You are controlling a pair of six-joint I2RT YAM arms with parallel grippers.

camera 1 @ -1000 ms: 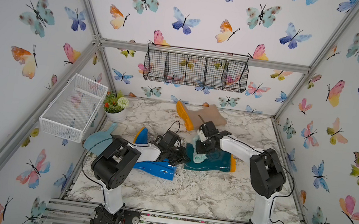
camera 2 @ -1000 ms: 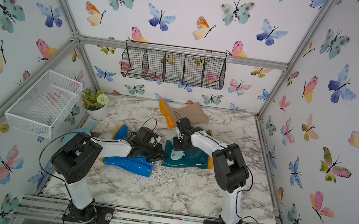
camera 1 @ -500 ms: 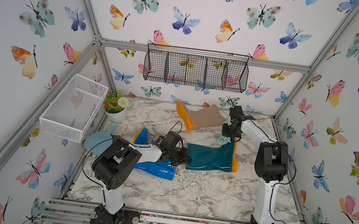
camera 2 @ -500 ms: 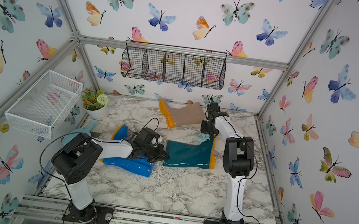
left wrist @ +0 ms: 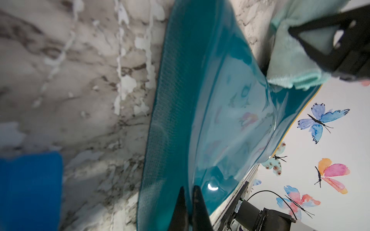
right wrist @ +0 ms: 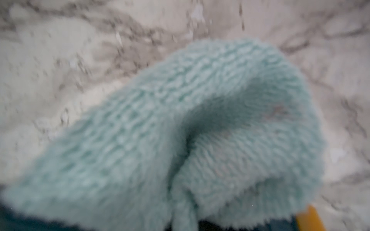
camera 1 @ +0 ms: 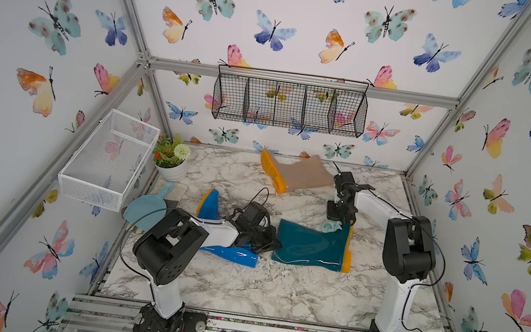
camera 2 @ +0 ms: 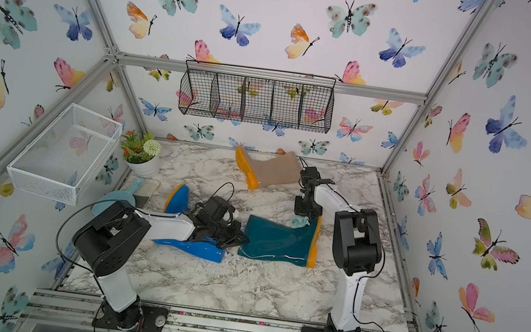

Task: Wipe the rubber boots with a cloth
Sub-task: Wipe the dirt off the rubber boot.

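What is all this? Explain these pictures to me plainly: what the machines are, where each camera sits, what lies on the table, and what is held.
These are two robot arms bolted to the front of a marble table. Two pictures look down on the whole scene from one camera head above. The other two come from a camera on each arm's wrist.

Three rubber boots lie on their sides: a beige boot at the back, a bright blue boot partly under the left arm, and a dark teal boot in the middle. A light blue scoop and a potted plant sit at the left.

The right tool is shut on a fuzzy pale aqua cloth, by the dark teal boot's sole end. The left tool is shut and seems to pinch that boot's open rim.
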